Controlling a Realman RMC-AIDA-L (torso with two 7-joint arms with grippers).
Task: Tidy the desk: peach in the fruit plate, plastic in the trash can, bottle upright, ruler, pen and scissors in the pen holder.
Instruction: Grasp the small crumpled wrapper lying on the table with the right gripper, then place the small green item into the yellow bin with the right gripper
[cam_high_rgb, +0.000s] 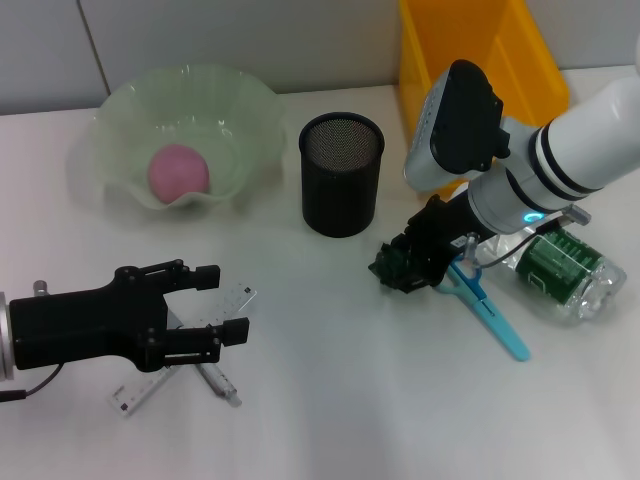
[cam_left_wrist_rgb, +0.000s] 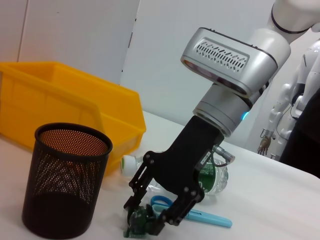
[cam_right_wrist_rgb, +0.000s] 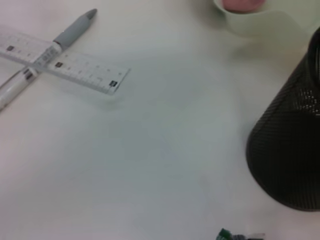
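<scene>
Left claw (cam_high_rgb: 212, 303) hovers over the near left of the white surface (cam_high_rgb: 330, 400), fingers spread wide and holding nothing. Its open fingers lie over a clear ruler (cam_high_rgb: 150, 385) crossed by a grey pen (cam_high_rgb: 215, 380); both rest flat on the surface, the ruler on top of the pen.

Right claw (cam_high_rgb: 400, 265) is down at mid-right, closing on a crumpled green piece of plastic (cam_high_rgb: 392, 266) that sits at surface level; whether the plastic is lifted clear cannot be told. Blue-handled scissors (cam_high_rgb: 490, 310) lie flat just beside that claw, on its near right side. A clear bottle with a green label (cam_high_rgb: 560, 270) lies on its side behind the scissors, partly under the right arm, its white cap pointing toward the bin in the left wrist view.

Black mesh pen holder (cam_high_rgb: 342, 175) stands upright at centre, farther back, with nothing seen inside. To its left, a pale green wavy-rimmed fruit plate (cam_high_rgb: 120, 110) holds a pink peach (cam_high_rgb: 178, 170). A yellow bin (cam_high_rgb: 520, 50) stands at the far right, by the wall.
</scene>
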